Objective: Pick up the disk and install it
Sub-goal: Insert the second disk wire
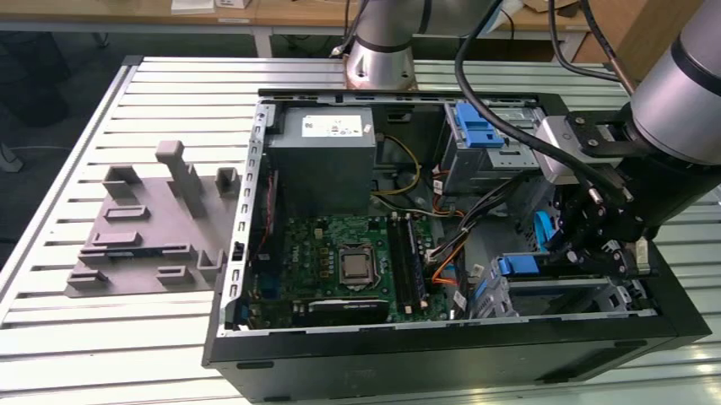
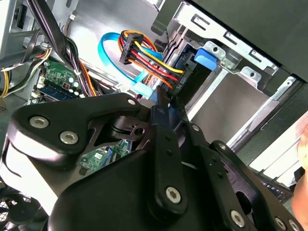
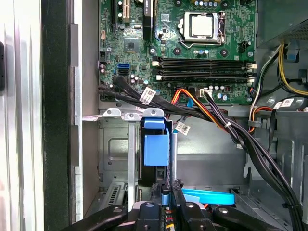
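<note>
Nearest your lens in the second wrist view is the black linkage of the gripper [image 2: 162,103], down inside the open computer case [image 1: 451,363] and close against the drive bay [image 3: 115,154]. You cannot tell whether the pincer is apart or together, or whether it pinches anything: its tips sit in a crowd of plugs, and a scrap of blue shows right at them.

The disk [image 3: 156,144] appears to be standing on edge in that grey bay. The blue end of its carrier faces you, with a dark slab below it. In the second wrist view, the red, yellow and black cable bundle [image 2: 144,53] runs to a plug just beside the same blue end, and the gripper's tips are almost touching that plug. A blue flat cable [image 3: 207,197] curls on the case floor near the gripper. The motherboard [image 3: 192,53] lies beyond the bay.

Treat the disk as a stiff, fairly heavy slab for its size. It will not flex, but it dislikes knocks, and its metal faces are likely to be slick. Hold it by the plastic carrier edges, across the narrow width, rather than by the label face or the connector end. Keep it square to the bay rails, since a tilted carrier will probably jam.
</note>
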You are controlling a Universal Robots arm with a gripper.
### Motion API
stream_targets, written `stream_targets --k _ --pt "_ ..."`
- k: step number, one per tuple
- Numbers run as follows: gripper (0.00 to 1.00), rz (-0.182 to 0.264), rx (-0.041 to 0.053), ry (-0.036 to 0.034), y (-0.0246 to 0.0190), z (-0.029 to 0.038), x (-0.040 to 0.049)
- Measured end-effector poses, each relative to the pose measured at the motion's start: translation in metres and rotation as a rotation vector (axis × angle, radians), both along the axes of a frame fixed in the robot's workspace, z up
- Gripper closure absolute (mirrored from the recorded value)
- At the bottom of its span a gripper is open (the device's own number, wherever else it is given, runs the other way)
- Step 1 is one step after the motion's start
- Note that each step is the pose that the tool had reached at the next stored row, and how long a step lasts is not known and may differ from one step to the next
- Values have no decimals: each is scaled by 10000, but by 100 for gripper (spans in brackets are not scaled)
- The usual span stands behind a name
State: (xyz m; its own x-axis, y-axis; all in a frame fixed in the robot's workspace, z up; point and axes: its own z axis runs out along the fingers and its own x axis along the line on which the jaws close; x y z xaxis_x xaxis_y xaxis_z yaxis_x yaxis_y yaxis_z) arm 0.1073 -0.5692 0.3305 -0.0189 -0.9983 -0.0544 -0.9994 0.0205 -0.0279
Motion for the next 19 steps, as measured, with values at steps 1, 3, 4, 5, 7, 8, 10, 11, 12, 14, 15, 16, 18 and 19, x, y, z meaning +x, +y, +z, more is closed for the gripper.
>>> stream_targets --k 1,3,4,5,7,8,10,11,12,14,15,16,18,19 --pt "76 -1 0 0 0 0 0" --pt "76 0 0 0 0 0 0" --pt "76 0 1 0 0 0 1" --pt "76 0 0 0 0 0 1" --pt "76 0 4 0 0 5 1" --pt "76 0 2 0 0 14 1" --pt "76 0 2 0 0 16 1" --pt "76 0 0 0 0 19 1" --pt "76 0 1 0 0 21 1" --pt "76 0 0 0 0 25 1" --pt "76 -1 2 0 0 26 1" --pt "76 0 1 0 0 28 1" --pt "76 -1 -2 0 0 37 1" --pt "76 0 -1 0 0 40 1"
